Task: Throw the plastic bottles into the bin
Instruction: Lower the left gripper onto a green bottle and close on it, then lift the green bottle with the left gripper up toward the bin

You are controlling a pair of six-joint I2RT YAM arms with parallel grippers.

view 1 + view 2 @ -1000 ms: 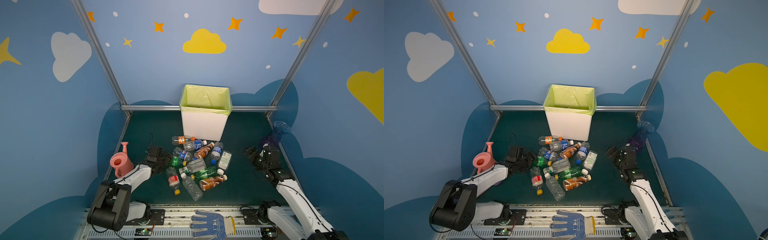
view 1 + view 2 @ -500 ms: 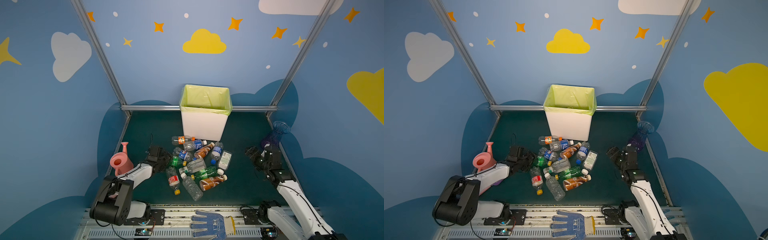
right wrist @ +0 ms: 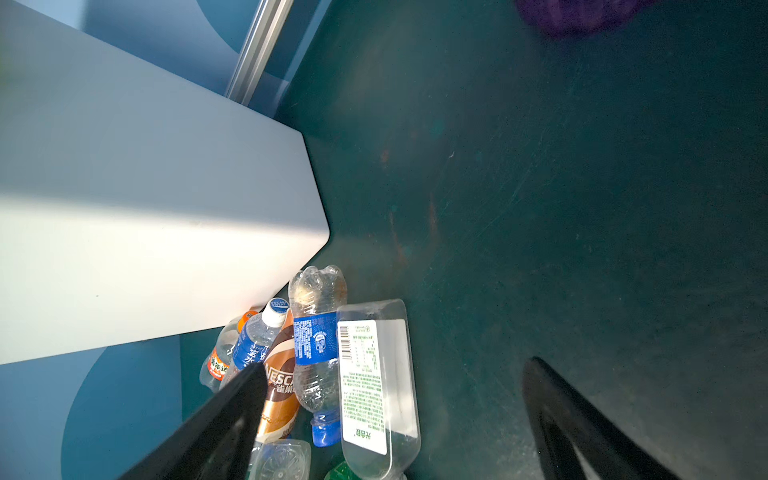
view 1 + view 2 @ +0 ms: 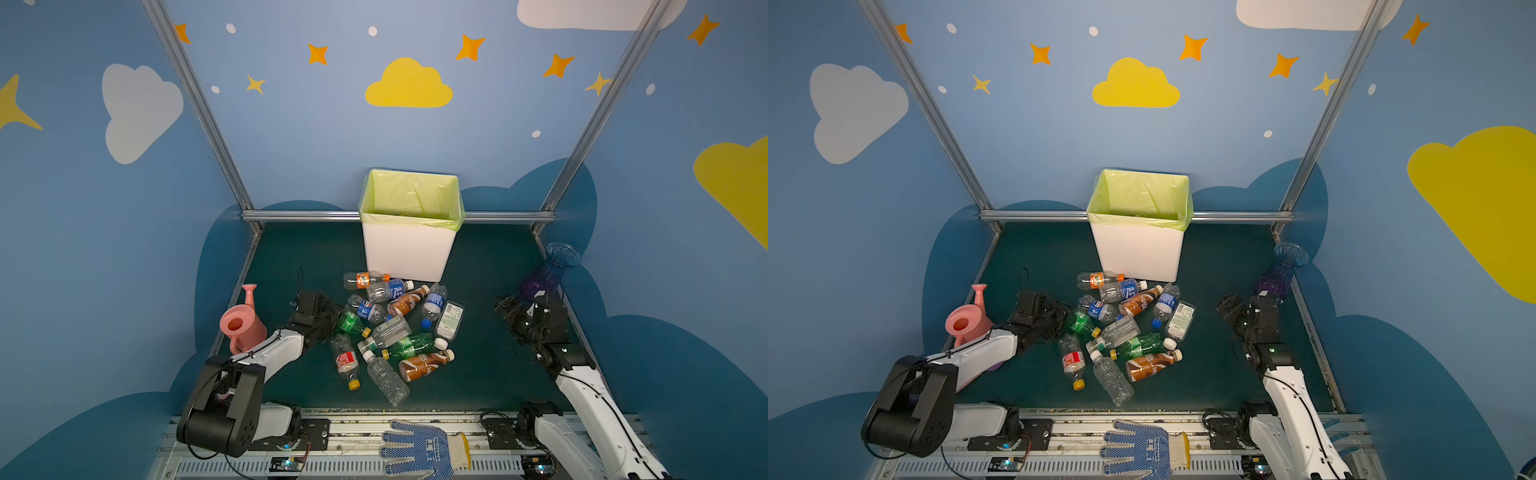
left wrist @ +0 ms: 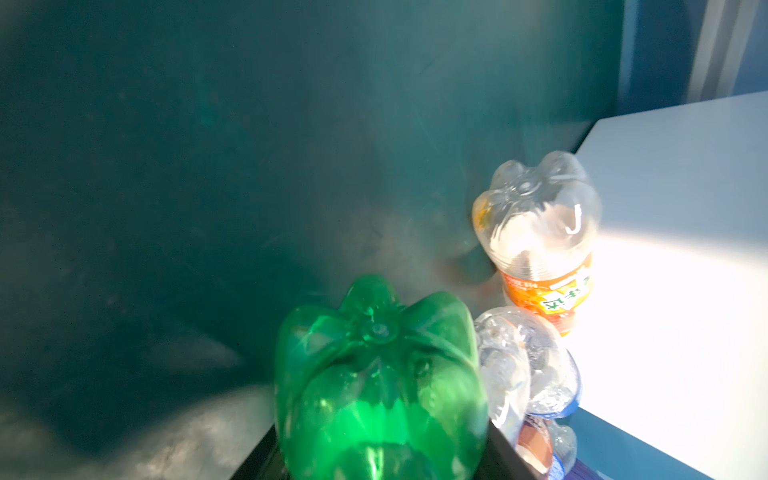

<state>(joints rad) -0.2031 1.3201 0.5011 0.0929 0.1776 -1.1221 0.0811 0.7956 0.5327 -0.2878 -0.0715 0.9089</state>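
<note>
Several plastic bottles (image 4: 395, 328) lie in a heap on the dark green floor in front of the bin (image 4: 409, 253), which is white with a yellow-green liner. My left gripper (image 4: 334, 319) is at the heap's left edge, shut on a green bottle (image 5: 380, 374) whose base fills the space between the black fingers (image 5: 505, 451). The same green bottle (image 4: 1080, 322) still rests low against the heap. An orange-label bottle (image 5: 540, 232) lies beside the bin wall (image 5: 685, 208). My right gripper (image 4: 505, 305) stands open and empty to the right of the heap, its fingers (image 3: 232, 407) wide apart near a white-label bottle (image 3: 374, 374).
A pink watering can (image 4: 241, 324) stands behind the left arm at the left edge. A blue-purple vase (image 4: 548, 270) stands at the right edge behind the right arm. A blue-dotted work glove (image 4: 419, 451) lies on the front rail. Bare floor lies between heap and right gripper.
My left gripper has stayed at the heap's left edge and closed round the green bottle. The right arm has hardly moved.
</note>
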